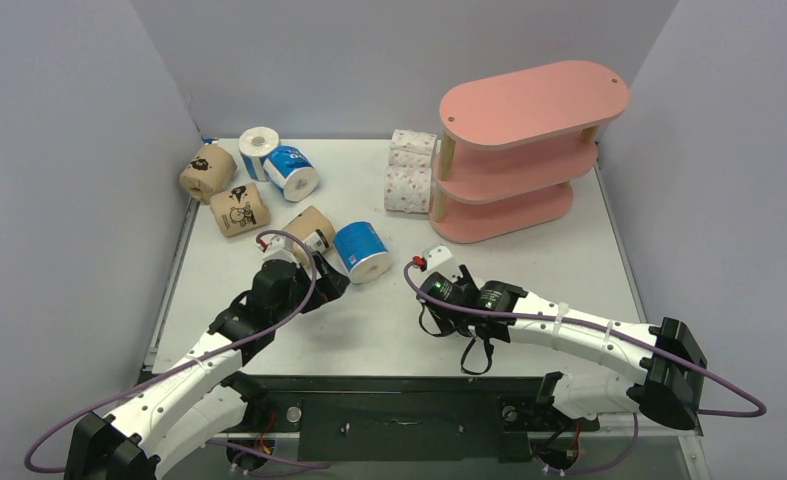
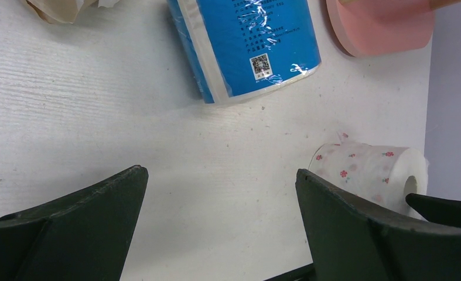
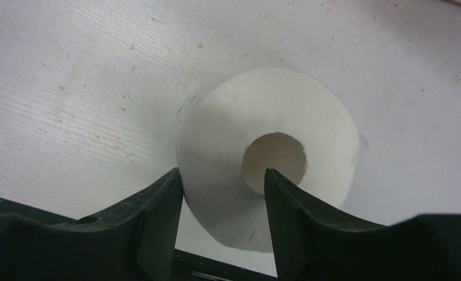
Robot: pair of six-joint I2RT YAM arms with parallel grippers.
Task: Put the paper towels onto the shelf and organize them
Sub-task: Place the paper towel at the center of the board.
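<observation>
My right gripper is half open at the wall of a white roll with pink dots: one finger outside it, the other at its core hole. That roll shows lying on the table in the left wrist view. My left gripper is open and empty over bare table, just short of a blue roll. A brown roll lies beside it. The pink shelf stands at the back right, its boards bare.
More white dotted rolls are stacked against the shelf's left end. Two brown rolls, a blue roll and an upright roll with a white end lie at the back left. Grey walls enclose the table.
</observation>
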